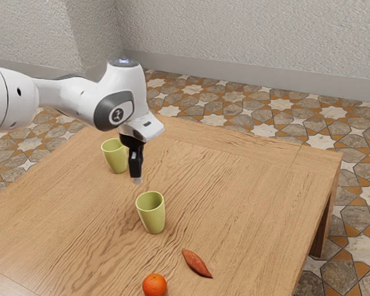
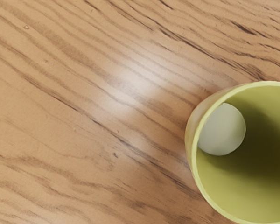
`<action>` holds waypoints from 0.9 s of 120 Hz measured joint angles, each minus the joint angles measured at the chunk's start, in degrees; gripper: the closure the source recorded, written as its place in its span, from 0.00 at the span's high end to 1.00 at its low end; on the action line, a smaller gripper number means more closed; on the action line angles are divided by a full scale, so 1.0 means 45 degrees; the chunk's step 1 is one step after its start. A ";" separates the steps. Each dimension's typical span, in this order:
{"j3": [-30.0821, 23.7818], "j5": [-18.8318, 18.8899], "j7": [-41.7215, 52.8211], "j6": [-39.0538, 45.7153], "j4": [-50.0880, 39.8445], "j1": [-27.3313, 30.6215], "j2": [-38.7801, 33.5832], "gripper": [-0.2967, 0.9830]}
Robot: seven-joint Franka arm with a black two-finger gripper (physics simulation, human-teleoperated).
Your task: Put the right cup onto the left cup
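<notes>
Right cup (image 1: 152,217): yellow-green, upright, mouth up, on the wooden table (image 1: 246,179), the nearer of two to the exterior camera. Left cup (image 1: 116,159): matching colour, also upright, mouth up, on the same tabletop, farther from that camera and well apart from the first.

Gripper (image 1: 137,180): black, pointing down, placed between the two cups in the exterior view; whether spread or pressed together, cannot tell. Arm (image 1: 74,98): white with dark grey trim, entering from the exterior view's left, bent at the wrist, with the hand (image 1: 142,127) directed down over the table. Wrist view: one cup mouth (image 2: 194,158) seen from above, pale round bottom within, wood grain beside it; which of the pair, cannot tell.

Sweet potato (image 1: 196,263): reddish brown, tapered, lying near the right cup, on its side away from the left cup. Orange (image 1: 155,285): round, near the sweet potato, also on that side.

Surroundings: floor (image 1: 357,213) of star-patterned tile, pale textured wall (image 1: 253,37), grey baseboard (image 1: 253,73).
</notes>
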 joint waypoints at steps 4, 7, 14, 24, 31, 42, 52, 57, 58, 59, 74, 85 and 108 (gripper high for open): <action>-0.0028 0.0033 -0.0080 0.0174 -0.0022 -0.0070 0.0131 0.77; -0.0039 0.0052 -0.0140 0.0288 -0.0031 -0.0114 0.0215 0.77; -0.0053 0.0080 -0.0280 0.0504 -0.0113 -0.0224 0.0356 0.77; -0.0068 0.0099 -0.0484 0.0791 -0.0521 -0.0262 0.0360 0.77; -0.0087 0.0106 -0.0622 0.0973 -0.0774 -0.0267 0.0341 0.77; -0.0150 0.0120 -0.0826 0.1213 -0.0932 -0.0324 0.0375 0.74; -0.0238 0.0128 -0.1017 0.1374 -0.1145 -0.0354 0.0342 0.64; -0.0280 0.0130 -0.1112 0.1438 -0.1268 -0.0360 0.0320 0.57; -0.0287 0.0130 -0.1132 0.1451 -0.1297 -0.0362 0.0314 0.56; -0.0294 0.0130 -0.1152 0.1464 -0.1325 -0.0363 0.0310 0.54; -0.0329 0.0131 -0.1424 0.1689 -0.1679 -0.0367 0.0269 0.35; -0.0332 0.0132 -0.1595 0.1822 -0.1776 -0.0366 0.0265 0.27; -0.0341 0.0139 -0.1960 0.1975 -0.1876 -0.0364 0.0251 0.19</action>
